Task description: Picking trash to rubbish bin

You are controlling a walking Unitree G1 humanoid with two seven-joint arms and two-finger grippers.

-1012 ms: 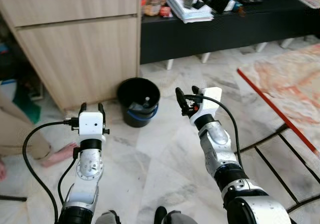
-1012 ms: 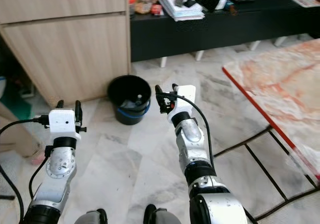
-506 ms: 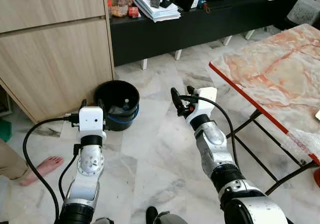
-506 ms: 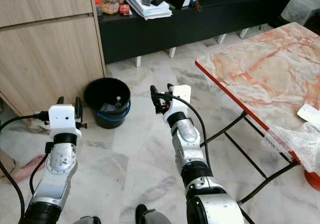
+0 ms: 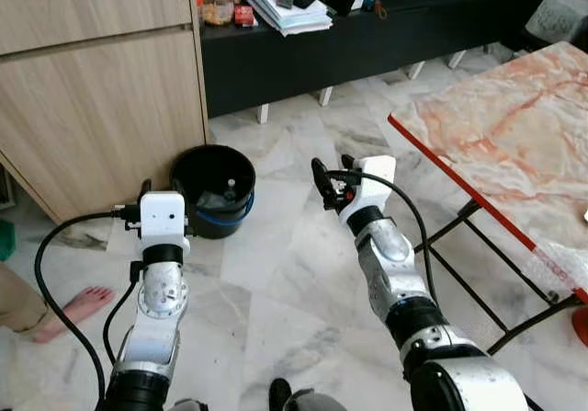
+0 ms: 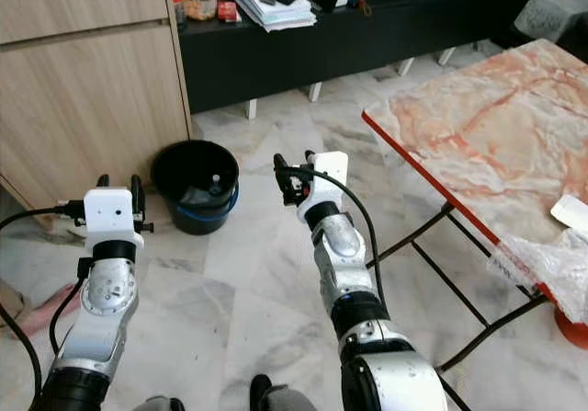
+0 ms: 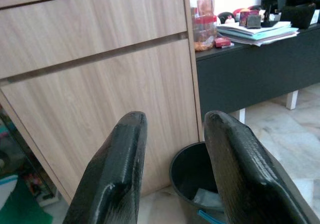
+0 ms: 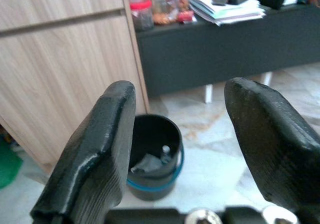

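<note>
The rubbish bin (image 5: 213, 190) stands on the marble floor (image 5: 294, 282) by the wooden cabinet (image 5: 101, 89), some scraps already inside. Our view has swung from it toward the marble surface (image 5: 514, 135) since a second ago, so we judge we're seeking more trash. Left gripper (image 5: 162, 190) and right gripper (image 5: 331, 174) hover spread and empty.

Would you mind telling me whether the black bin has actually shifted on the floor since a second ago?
No. The black bin sits by the same corner of the wooden cabinet; the whole view has swung, so the camera moved.
</note>
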